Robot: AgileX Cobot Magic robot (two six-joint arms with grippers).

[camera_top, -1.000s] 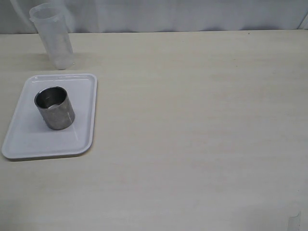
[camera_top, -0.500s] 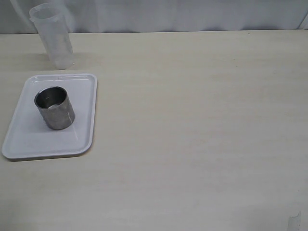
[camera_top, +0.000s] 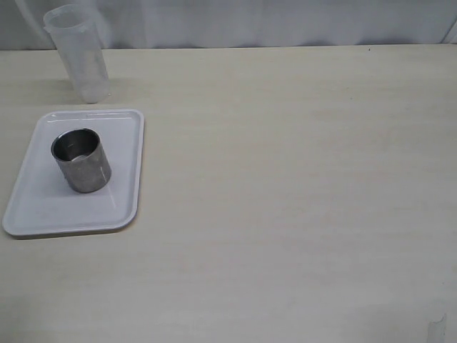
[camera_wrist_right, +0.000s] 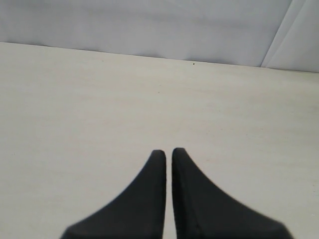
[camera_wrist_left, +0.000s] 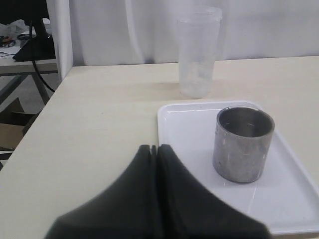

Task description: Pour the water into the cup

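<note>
Exterior: high, angled down over table. Left wrist: low, near, facing tray; shares tray, cup, beaker. Right wrist: low over bare tabletop.

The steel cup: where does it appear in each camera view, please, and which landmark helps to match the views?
Exterior view: the cup stands on the white tray, at the left side.
Left wrist view: the cup is right of centre, on the same tray.
Right wrist view: not in it.
Shared landmark: the plastic beaker standing beyond the tray.
</note>
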